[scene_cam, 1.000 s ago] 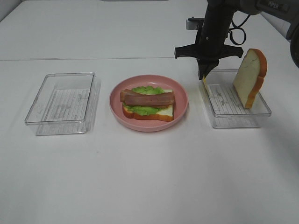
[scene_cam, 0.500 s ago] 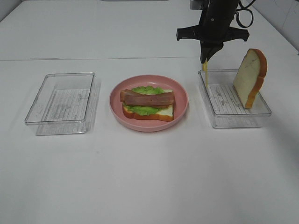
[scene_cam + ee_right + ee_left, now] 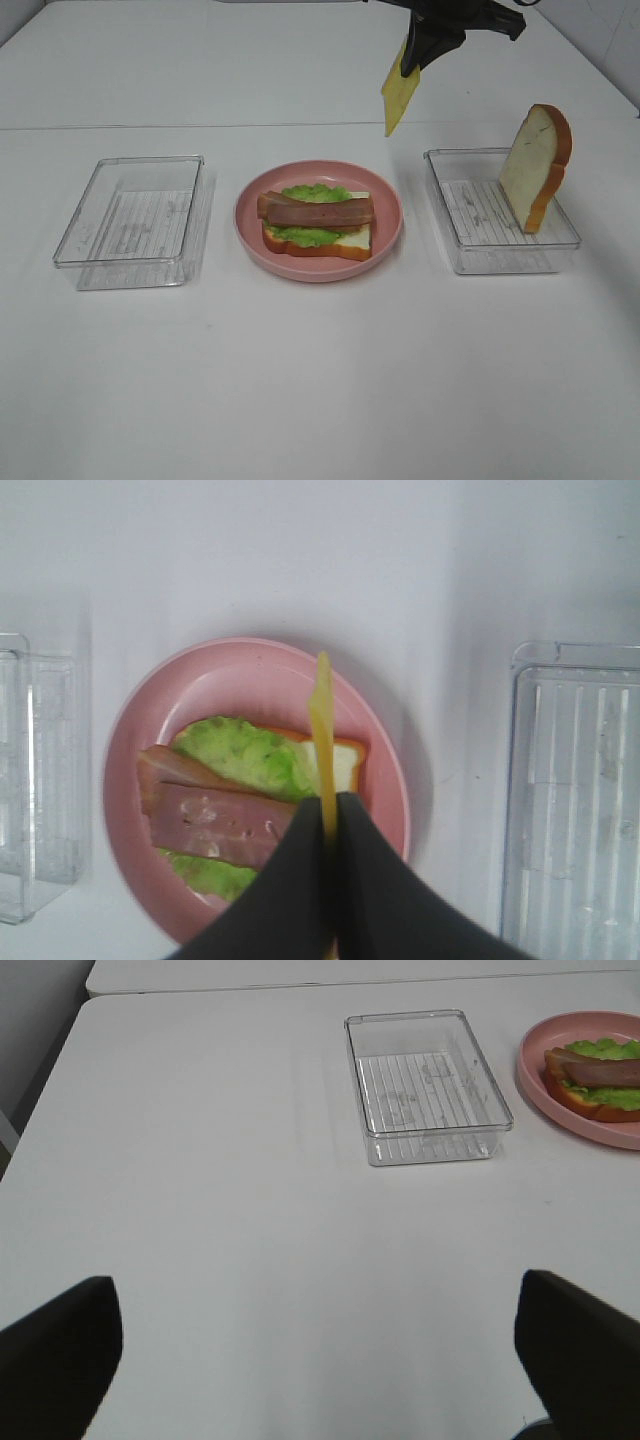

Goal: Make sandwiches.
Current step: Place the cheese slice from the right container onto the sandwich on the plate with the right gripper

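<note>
Plainly, the risk sits in the pinch: the right claw (image 3: 409, 66) is clamped tight on one edge of the yellow cheese slice (image 3: 397, 96), which dangles high above the counter (image 3: 320, 380), behind the pink plate (image 3: 249, 232). If let go while it hangs like that, it would likely land folded or skewed, or slide off the rounded bacon strips (image 3: 316, 210) topping the half-built sandwich (image 3: 340, 243) on the plate.

The high view shows the cheese's flat face and the last bread slice (image 3: 535, 166) propped upright in the right tray (image 3: 500, 262). The right wrist view shows the cheese only as a thin edge crossing the sandwich. Only the left wrist view shows the left claw (image 3: 315, 1290), spread wide and empty, well apart from the left tray (image 3: 430, 1145).
</note>
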Tool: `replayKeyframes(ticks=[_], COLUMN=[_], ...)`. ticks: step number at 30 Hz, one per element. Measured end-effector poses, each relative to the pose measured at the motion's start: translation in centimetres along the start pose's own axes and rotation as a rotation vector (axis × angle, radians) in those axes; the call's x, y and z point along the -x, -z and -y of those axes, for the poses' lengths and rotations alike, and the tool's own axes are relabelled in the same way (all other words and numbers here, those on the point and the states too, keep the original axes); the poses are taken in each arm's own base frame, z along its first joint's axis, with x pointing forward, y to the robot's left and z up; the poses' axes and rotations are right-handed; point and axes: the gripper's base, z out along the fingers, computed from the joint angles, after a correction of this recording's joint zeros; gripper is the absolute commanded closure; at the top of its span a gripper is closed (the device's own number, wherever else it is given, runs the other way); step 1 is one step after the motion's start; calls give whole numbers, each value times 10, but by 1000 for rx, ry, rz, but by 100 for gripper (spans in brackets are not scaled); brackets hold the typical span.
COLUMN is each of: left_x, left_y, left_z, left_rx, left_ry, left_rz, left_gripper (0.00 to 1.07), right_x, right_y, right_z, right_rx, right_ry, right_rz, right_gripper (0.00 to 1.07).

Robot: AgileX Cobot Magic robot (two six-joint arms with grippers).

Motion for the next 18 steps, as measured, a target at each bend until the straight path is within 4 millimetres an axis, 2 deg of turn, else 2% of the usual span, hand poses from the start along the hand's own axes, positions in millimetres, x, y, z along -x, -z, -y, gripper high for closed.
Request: replayKeyframes(ticks=[4, 9, 14, 17, 18], left_x=[0, 0, 0, 0, 0], left_y=[0, 0, 0, 0, 0], left_z=[0, 0, 0, 0, 0], left_rx=[0, 0, 0, -1, -1], left_ry=[0, 0, 0, 0, 0], left_rz=[0, 0, 0, 0, 0], left_gripper=[7, 7, 7, 7, 7], right_x=[-1, -2, -9, -18, -27], right_y=[13, 18, 6, -4, -9], right_z=[-7, -12, -11, -9, -8], right_rx=[57, 111, 96, 55, 48], right_ry=[-6, 0, 1, 12, 27], right_rz=[15, 14, -31, -77, -117], right_gripper=[107, 107, 107, 107, 107])
